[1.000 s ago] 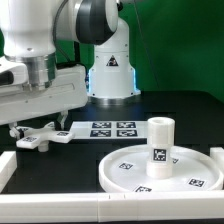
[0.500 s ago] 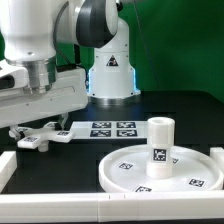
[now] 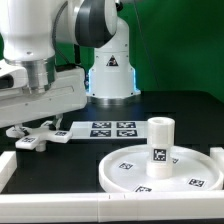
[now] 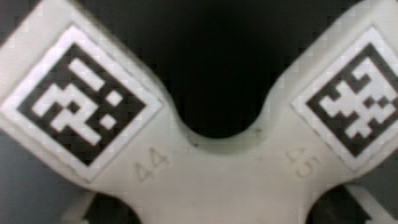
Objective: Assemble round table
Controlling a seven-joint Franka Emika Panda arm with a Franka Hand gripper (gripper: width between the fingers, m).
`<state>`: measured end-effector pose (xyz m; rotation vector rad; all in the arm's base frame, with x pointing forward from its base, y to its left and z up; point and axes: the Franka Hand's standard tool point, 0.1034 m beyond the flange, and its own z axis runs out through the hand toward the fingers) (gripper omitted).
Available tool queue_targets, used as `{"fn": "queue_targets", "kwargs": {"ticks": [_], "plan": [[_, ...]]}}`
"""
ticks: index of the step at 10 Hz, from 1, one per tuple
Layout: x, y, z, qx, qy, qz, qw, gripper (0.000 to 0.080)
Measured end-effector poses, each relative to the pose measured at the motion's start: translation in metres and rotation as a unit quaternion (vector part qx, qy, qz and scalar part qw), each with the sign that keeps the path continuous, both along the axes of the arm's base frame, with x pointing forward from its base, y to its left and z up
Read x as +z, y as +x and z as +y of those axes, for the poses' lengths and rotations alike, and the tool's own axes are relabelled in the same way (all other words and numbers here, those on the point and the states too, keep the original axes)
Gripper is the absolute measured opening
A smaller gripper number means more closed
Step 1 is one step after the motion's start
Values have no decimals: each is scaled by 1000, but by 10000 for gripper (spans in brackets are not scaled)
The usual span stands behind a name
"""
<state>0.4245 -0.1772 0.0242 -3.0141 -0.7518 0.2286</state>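
Jaws sit low at the exterior view's left, around the middle of the cross-shaped piece (image 3: 38,139). They stand about half open, closed on the piece and gripping it. The cross-shaped piece sits raised a little above the black counter (image 3: 190,112), close to the near end of the marker board (image 3: 110,129). In the wrist view two of its arms (image 4: 196,165) fill the picture, each bearing a square tag. Further right the round disc (image 3: 185,166) lies flat, well apart from the cross-shaped piece. The post (image 3: 160,141) stands upright on the disc, about at its centre, with a tag on its side.
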Motion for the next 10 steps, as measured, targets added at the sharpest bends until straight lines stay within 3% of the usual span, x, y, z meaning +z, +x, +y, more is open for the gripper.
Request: {"fn": "queue_targets", "kwargs": {"ticks": [2,4,6,7,8,10], "plan": [[7,5,4,3,2,0,1000,449],[35,23,36,-11,6,-3,1000,449],[66,55,70,-20,6,-1,1000,449],[79,79,83,-16,8,7,1000,449],[81,94,83,-16,8,3,1000,449],[77,90,83,-15,8,4,1000,449]]}}
